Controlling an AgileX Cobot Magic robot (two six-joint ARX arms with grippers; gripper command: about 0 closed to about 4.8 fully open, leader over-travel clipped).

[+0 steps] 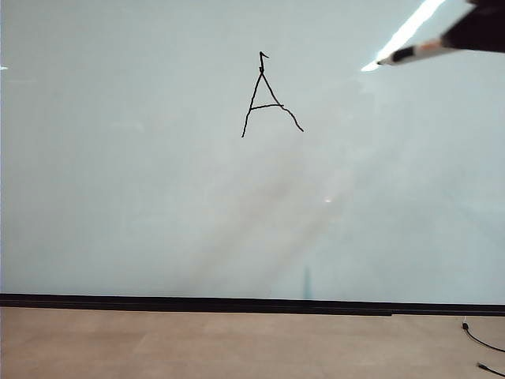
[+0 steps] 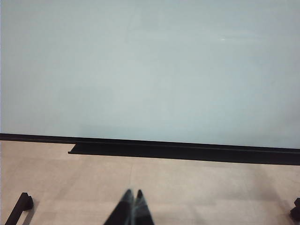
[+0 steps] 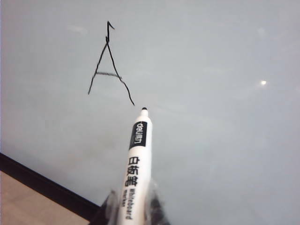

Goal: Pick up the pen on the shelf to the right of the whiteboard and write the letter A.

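Right wrist view: right gripper (image 3: 133,213) clamps the pen (image 3: 136,159) near the letter A (image 3: 108,63); left gripper (image 2: 132,199) together.

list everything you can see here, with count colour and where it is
whiteboard: one, glossy pale grey-white, fills most of every view, black strip along its lower edge
letter A: one, thin black hand-drawn lines, upper middle of the board in the exterior view
pen: one, white barrel with black tip and black label band, held off to the upper right of the A, tip pointing toward it; contact with the board cannot be told
floor: tan, below the board
cable: one, black, on the floor at the lower right of the exterior view
left gripper: one, black, shut and empty, low over the floor in front of the board
right gripper: one, black, shut on the pen, at the exterior view's upper right corner
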